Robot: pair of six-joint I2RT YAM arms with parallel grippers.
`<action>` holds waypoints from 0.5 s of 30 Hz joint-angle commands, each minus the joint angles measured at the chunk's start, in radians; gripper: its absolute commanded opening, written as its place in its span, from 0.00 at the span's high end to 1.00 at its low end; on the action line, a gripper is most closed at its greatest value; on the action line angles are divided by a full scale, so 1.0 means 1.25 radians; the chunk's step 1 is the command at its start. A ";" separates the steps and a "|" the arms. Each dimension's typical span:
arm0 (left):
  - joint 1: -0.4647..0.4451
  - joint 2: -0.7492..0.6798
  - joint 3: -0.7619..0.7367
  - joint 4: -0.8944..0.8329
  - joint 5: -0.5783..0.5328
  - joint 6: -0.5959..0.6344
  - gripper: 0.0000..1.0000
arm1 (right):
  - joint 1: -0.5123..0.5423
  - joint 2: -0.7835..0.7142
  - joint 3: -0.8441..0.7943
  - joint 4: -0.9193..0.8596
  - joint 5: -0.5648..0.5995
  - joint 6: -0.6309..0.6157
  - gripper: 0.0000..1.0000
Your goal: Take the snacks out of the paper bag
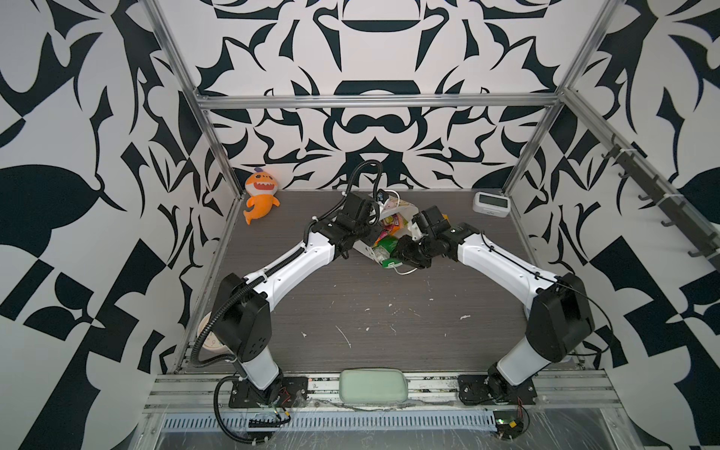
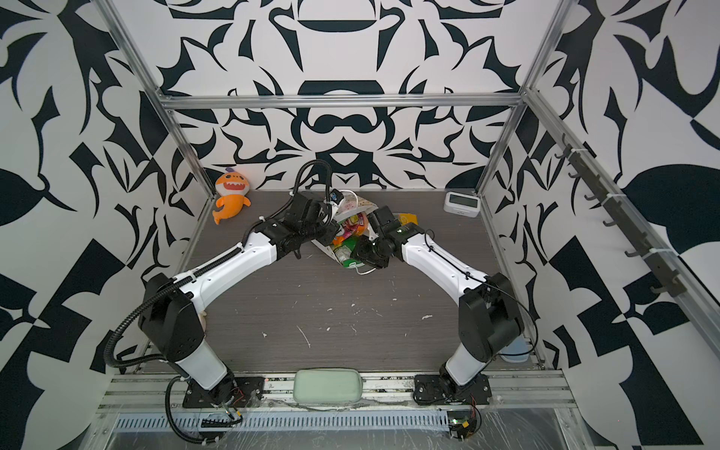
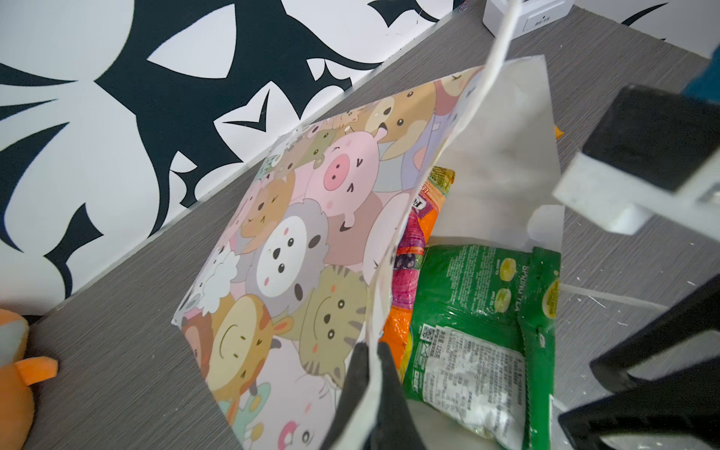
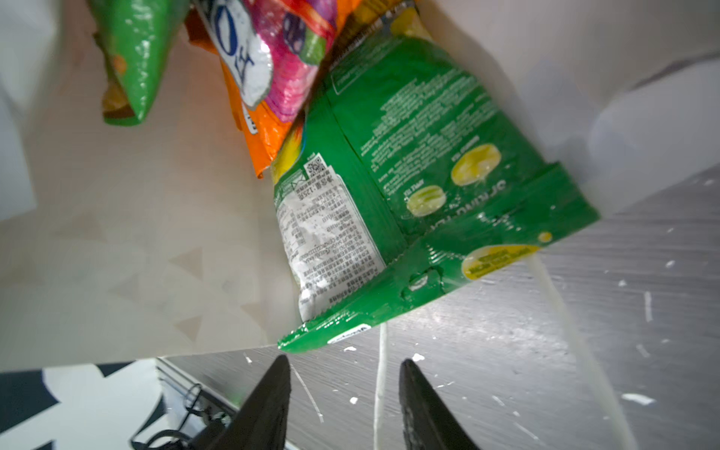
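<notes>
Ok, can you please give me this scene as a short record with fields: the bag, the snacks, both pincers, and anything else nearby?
bag: paper bag lies on its side on the table, mouth open
left pincer: shut on the bag's rim, holding the mouth open
right pincer: open, just in front of the green packet, not touching it
green packet: partly out of the mouth, one edge over the table
other snacks: orange-red packet and more, deeper inside
nearby: plush shark at the far left corner, apart from the bag
</notes>
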 commanded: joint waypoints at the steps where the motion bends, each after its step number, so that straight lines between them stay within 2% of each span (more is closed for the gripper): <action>1: 0.000 -0.007 -0.017 0.051 -0.009 -0.014 1.00 | 0.002 -0.003 -0.009 0.048 -0.020 0.053 0.49; 10: -0.001 -0.010 -0.022 0.053 -0.014 -0.015 1.00 | 0.003 0.024 -0.063 0.195 -0.017 0.176 0.45; 15: -0.001 -0.011 -0.024 0.053 -0.019 -0.011 1.00 | 0.002 0.037 -0.061 0.231 -0.024 0.199 0.44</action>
